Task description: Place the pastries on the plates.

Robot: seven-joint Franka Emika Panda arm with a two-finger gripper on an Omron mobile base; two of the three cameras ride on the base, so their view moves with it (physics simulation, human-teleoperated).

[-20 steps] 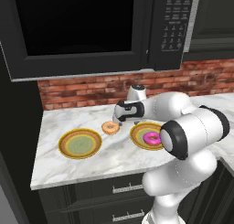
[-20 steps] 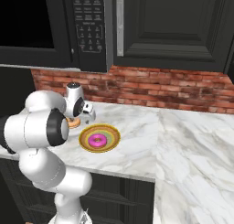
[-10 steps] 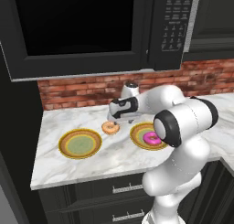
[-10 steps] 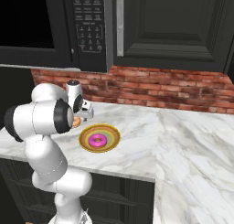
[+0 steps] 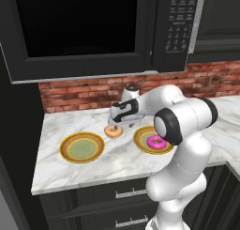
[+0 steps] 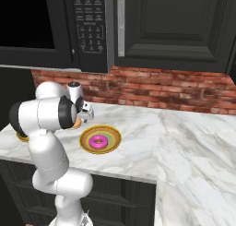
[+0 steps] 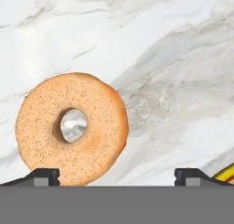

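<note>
The hand [image 5: 114, 124] has been swung left, off the plated pink donut [image 5: 156, 141], and is held over the tan donut [image 7: 71, 127] lying on the bench [image 5: 122, 161]; fingers are spread wide, nothing gripped. Second pickup is judged imminent.

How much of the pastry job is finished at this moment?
Done: the pink donut lies on the right plate. In hand: the open hand hangs over the tan donut, which is on the counter. Left: grasp it and put it on the empty plate.
</note>
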